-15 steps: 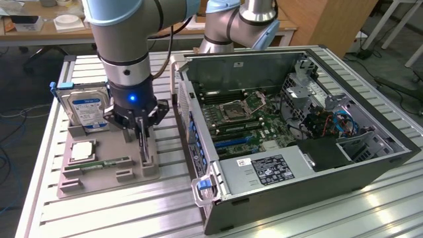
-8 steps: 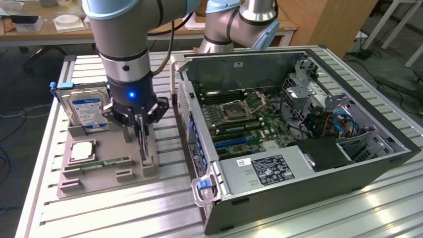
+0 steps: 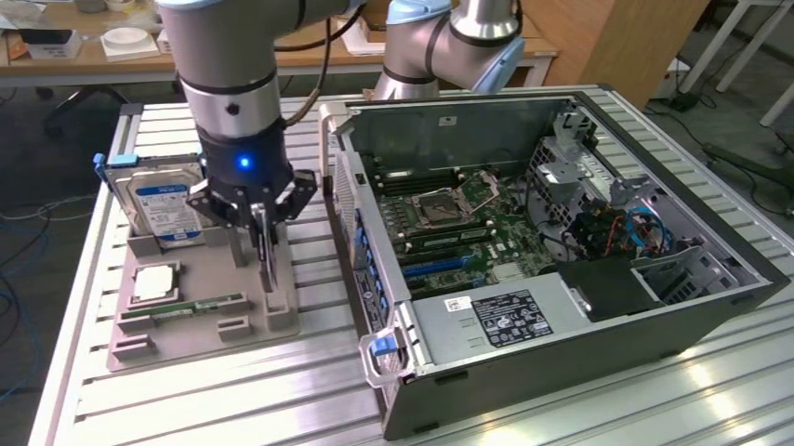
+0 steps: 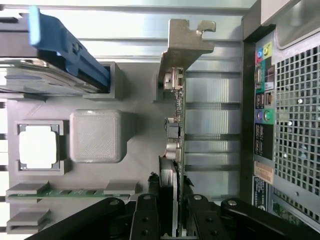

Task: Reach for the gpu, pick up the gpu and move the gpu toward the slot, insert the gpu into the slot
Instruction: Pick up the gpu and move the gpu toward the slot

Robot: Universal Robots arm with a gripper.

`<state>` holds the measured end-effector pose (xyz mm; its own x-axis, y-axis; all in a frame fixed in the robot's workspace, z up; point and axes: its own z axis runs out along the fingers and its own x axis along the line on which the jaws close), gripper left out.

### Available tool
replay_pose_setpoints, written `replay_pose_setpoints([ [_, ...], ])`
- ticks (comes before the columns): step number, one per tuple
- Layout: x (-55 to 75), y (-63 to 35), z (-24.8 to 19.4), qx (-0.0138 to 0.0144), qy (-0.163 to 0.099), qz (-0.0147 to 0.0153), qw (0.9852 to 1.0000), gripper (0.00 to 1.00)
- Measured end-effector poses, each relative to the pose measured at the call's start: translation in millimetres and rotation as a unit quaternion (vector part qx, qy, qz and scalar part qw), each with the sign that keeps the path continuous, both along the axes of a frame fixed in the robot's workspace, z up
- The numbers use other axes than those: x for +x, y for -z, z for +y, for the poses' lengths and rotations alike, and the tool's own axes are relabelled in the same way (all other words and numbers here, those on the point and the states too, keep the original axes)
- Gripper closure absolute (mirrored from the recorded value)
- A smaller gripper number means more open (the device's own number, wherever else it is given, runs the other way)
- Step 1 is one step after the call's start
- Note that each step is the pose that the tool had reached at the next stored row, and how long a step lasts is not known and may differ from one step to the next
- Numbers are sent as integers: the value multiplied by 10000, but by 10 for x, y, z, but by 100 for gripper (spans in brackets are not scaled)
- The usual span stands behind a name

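Observation:
The gpu [image 3: 264, 265] hangs on edge above the grey holder [image 3: 248, 321], a thin black card. In the wrist view the gpu [image 4: 176, 125] is seen edge-on, with its silver bracket [image 4: 187, 40] at the far end. My gripper [image 3: 260, 223] is straight above it, and the black fingers [image 4: 147, 210] sit against both faces of the card's near end, shut on it [image 4: 172, 192]. The card's lower edge is clear of the holder. The blue slot [image 3: 429, 269] lies on the motherboard inside the open computer case [image 3: 620, 316], to the exterior view's right of the holder.
The holder carries a hard drive [image 3: 162, 200] with a blue label, a square processor [image 3: 155, 282] and a green memory stick [image 3: 186, 307]. The case's rear wall [image 4: 265, 115] stands close beside the card. A second arm [image 3: 447, 46] stands behind the case.

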<state>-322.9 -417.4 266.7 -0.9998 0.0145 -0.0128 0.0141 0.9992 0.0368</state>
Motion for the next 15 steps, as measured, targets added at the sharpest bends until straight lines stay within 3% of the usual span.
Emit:
replay_pose_setpoints([
  [15, 0, -677, 1, 0, 0, -2, 10000, 73],
])
